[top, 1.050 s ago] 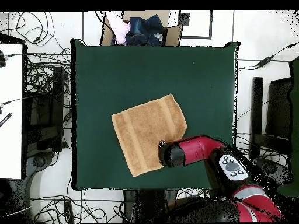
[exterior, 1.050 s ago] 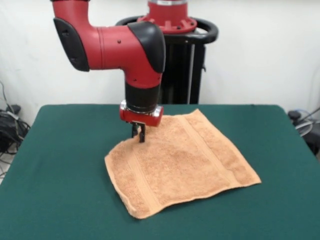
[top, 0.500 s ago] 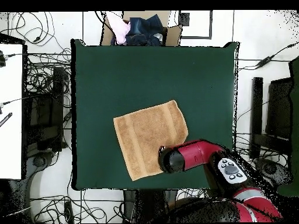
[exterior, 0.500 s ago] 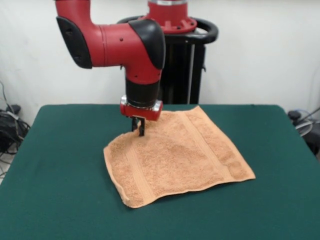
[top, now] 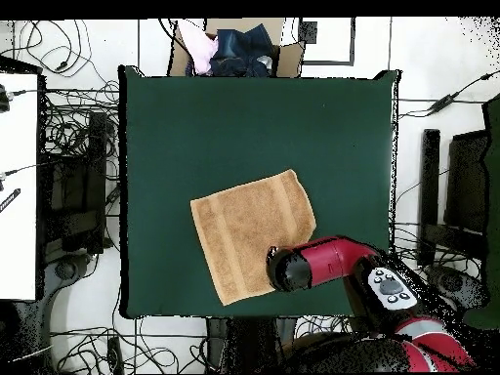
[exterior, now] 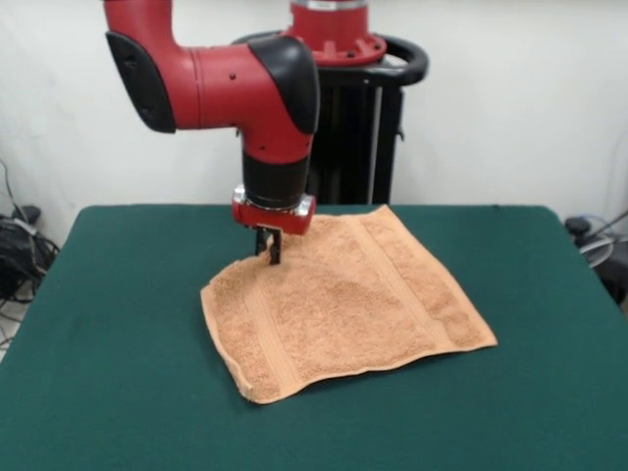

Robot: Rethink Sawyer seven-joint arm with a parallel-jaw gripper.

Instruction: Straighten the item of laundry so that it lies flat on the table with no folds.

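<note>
The towel (exterior: pixel 343 309) is a light orange-tan terry cloth, with two flat woven bands of the same colour running across it near opposite edges. The table (exterior: pixel 118 392) has a plain dark green top with no pattern. The arm (exterior: pixel 221 83) is bright red with black caps and a black section above the wrist. Behind it the wall (exterior: pixel 510 98) is plain white, and the pedestal (exterior: pixel 368 128) is black.
</note>
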